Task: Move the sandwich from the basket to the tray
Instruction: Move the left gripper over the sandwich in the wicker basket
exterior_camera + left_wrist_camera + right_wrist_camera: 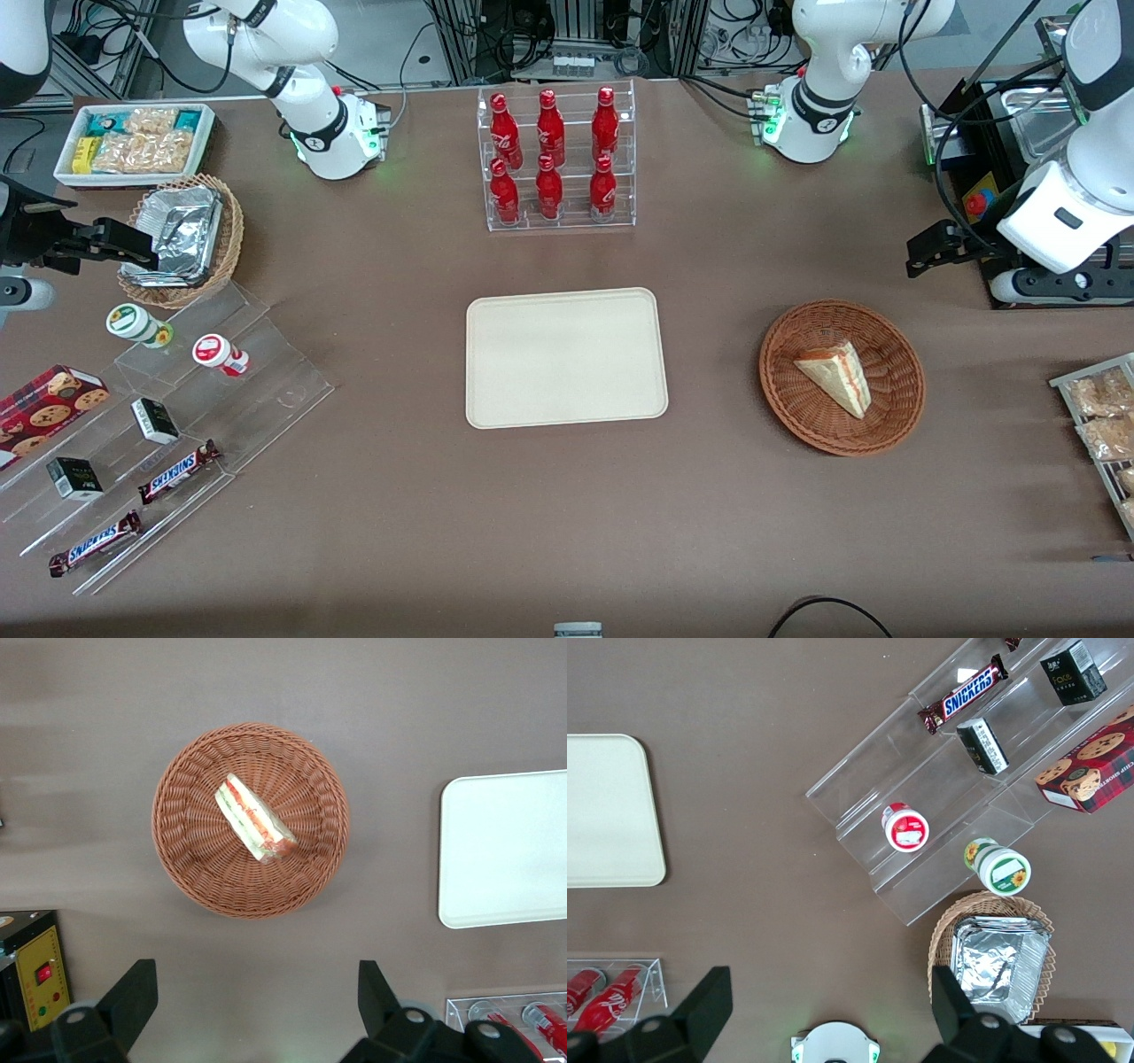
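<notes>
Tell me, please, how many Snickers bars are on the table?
2, both on the clear stepped stand toward the parked arm's end: one Snickers bar on a step, another nearer the front camera. The left pincer hangs open above the table, farther back than the basket.

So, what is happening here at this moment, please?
The left arm is about to move a sandwich from a brown wicker basket to the cream tray in the middle of the table. Nothing has been picked up yet: the sandwich lies in the basket and the tray holds nothing. The gripper is open and empty, raised above the table at the working arm's end, with the basket below it in the wrist view.
</notes>
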Controlling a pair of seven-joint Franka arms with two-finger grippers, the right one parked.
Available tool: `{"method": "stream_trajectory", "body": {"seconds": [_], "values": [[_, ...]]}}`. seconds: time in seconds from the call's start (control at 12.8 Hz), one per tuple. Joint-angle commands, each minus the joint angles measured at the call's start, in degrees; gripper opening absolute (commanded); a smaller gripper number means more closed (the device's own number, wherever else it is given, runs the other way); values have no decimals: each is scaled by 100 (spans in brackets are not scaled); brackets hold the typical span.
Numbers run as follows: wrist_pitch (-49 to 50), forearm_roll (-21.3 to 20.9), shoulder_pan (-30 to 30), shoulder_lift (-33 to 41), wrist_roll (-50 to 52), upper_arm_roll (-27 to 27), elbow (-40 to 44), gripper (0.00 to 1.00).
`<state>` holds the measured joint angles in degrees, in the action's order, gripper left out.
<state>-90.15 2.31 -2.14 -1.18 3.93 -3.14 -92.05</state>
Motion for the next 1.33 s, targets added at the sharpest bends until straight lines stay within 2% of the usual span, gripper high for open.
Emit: {"method": "stream_trajectory", "body": {"seconds": [0.0, 0.39, 0.78, 1.1, 1.25], "values": [[190, -151, -6, -22, -68, 6, 161, 100], [-107, -178, 29, -461, 361, -3, -75, 100], [-2451, -178, -14, -523, 2056, -12, -1761, 100], [-3709, -169, -14, -471, 3102, -12, -2834, 100], [-4184, -169, -23, -436, 3254, -12, -3265, 100]]}}
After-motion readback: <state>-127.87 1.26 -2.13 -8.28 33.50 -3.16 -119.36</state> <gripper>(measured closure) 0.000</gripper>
